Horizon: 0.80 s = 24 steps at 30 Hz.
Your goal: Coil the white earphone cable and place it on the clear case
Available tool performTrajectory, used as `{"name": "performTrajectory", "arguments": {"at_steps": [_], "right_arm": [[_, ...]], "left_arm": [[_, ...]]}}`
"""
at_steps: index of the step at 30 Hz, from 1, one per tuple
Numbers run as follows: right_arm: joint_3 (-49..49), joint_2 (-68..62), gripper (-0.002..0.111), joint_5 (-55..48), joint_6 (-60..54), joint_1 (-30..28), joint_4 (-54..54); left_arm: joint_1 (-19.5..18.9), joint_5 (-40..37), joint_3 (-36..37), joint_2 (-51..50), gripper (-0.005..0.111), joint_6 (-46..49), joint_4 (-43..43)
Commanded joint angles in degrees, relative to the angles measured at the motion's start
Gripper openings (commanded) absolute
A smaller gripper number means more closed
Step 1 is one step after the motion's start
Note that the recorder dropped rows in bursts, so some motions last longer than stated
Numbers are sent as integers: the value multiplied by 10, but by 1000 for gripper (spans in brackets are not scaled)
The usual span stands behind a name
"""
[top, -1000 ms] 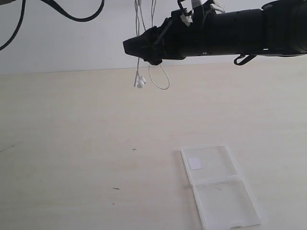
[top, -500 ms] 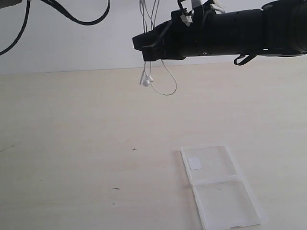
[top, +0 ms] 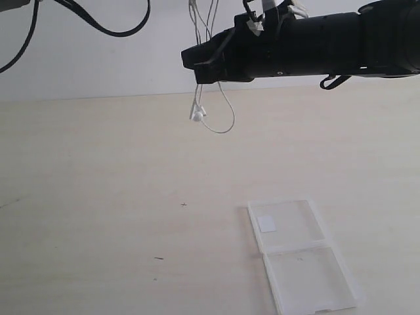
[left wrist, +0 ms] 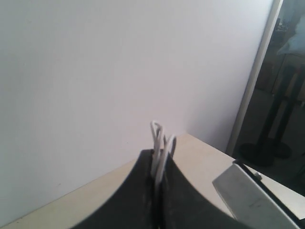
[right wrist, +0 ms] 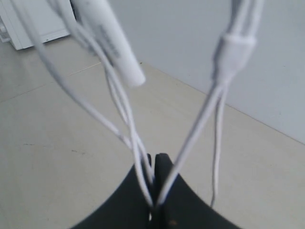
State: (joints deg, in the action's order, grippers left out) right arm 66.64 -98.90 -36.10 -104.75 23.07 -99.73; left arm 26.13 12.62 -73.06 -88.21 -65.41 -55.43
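Two sets of fingers pinch the white earphone cable (right wrist: pixel 230 47) up in the air.
Both the left fingers (left wrist: pixel 136 195) and the right fingers (right wrist: pixel 131 205) are squeezed tight on the thin wire. Its earbuds (top: pixel 196 114) dangle high over the counter (top: pixel 98 197). The clear case (top: pixel 289 226) lies open and flat on the counter, well apart from the cable.

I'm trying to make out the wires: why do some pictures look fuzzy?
Right wrist view: the white earphone cable is so close it blurs; left wrist view: soft, mostly pale wall; exterior view: sharp, evenly lit, though the clear case nearly melts into the table.
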Motion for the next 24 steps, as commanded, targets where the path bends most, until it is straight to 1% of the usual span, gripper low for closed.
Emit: {"name": "performTrajectory", "arguments": {"at_steps": [1, 5, 6, 7, 9, 14, 18, 20, 24], "right_arm": [[6, 1, 6, -9, -2, 2, -2], [6, 1, 29, -13, -2, 2, -2], [6, 1, 38, -13, 0, 2, -2], [6, 1, 45, -13, 2, 2, -2], [6, 1, 52, -13, 25, 2, -2], [6, 1, 54, -23, 37, 2, -2], [6, 1, 55, -32, 79, 2, 9], [6, 1, 58, -31, 90, 2, 25], [6, 1, 68, -26, 89, 2, 29]], "left_arm": [[2, -5, -4, 2, 0, 11, 2], [2, -5, -4, 2, 0, 14, 2], [2, -5, -4, 2, 0, 14, 2], [2, -5, -4, 2, 0, 16, 2], [2, -5, -4, 2, 0, 23, 2], [2, -12, -4, 2, 0, 25, 2], [2, -28, -4, 2, 0, 35, 2], [2, -39, -4, 2, 0, 40, 3], [2, -38, -4, 2, 0, 40, 3]]}}
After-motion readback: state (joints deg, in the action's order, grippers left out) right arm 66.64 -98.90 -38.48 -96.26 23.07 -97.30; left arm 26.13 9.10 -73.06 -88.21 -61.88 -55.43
